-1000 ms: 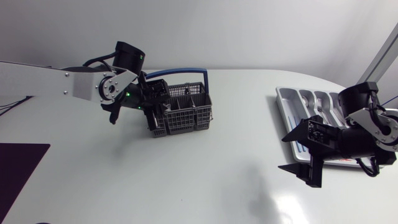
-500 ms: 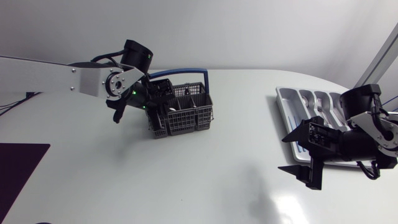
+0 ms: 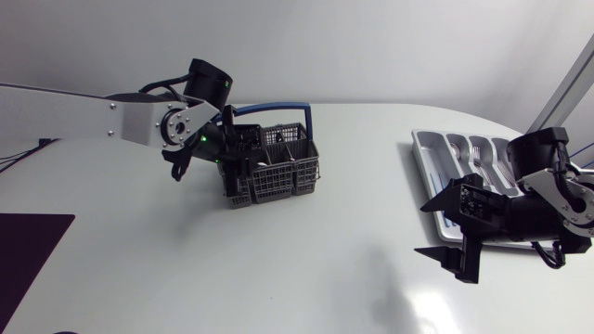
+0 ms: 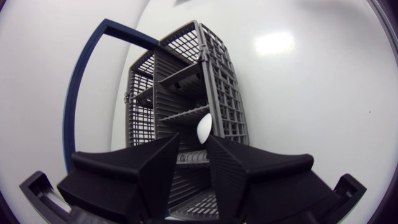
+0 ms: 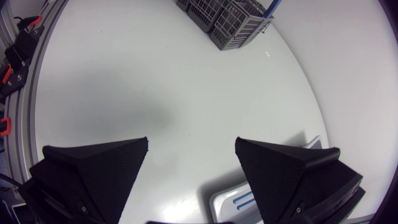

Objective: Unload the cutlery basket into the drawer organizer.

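The grey cutlery basket (image 3: 278,167) with a blue handle (image 3: 269,109) stands left of the table's middle. My left gripper (image 3: 238,158) hangs over its left end, pointing down into it. In the left wrist view the basket's compartments (image 4: 186,74) lie under the left gripper (image 4: 193,138), whose fingers stand a narrow gap apart. A white spoon bowl (image 4: 203,128) sticks up just ahead of one fingertip, not clamped. The drawer organizer (image 3: 419,153) lies at the far right with forks (image 3: 478,153) in it. My right gripper (image 3: 427,228) is wide open and empty beside it.
The right wrist view looks past the right gripper (image 5: 193,144) across bare white table to the basket (image 5: 227,15), with a corner of the organizer (image 5: 233,199) under the gripper. A dark mat (image 3: 28,255) lies at the table's left front edge.
My left gripper has shifted a little to the right, further over the basket's left end. The right arm has not moved.
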`<state>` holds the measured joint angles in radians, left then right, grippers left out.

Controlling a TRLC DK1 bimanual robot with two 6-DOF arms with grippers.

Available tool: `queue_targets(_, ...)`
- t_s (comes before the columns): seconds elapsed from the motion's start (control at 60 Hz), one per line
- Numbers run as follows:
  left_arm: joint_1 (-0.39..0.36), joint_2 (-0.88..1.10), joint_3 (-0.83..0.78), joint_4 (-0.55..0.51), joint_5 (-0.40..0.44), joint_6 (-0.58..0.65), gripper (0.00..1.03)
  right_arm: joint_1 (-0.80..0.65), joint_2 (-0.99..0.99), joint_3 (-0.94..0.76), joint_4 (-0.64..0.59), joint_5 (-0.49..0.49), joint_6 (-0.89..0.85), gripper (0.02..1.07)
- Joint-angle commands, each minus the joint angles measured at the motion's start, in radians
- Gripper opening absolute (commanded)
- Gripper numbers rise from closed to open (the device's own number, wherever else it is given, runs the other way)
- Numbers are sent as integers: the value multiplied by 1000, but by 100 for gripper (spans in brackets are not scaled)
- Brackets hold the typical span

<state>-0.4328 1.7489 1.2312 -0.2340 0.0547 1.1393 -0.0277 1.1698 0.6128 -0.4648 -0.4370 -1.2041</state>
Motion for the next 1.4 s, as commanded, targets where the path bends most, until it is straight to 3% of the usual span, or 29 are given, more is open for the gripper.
queue_targets(0.0,-18,18,-6,-8,20,68,36,3,10,-27,14,7,11,103)
queue_targets(0.5,-34,72,45,-21,37,54,34,5,30,-30,26,7,11,103)
queue_targets(0.817,-32,78,34,-30,83,96,3,12,28,-39,26,11,17,103)
queue_targets(1.15,-6,-11,-21,-13,85,82,3,17,5,-51,22,12,17,103)
queue_targets(1.383,3,-157,-134,84,86,45,3,40,-41,-56,11,12,48,103)
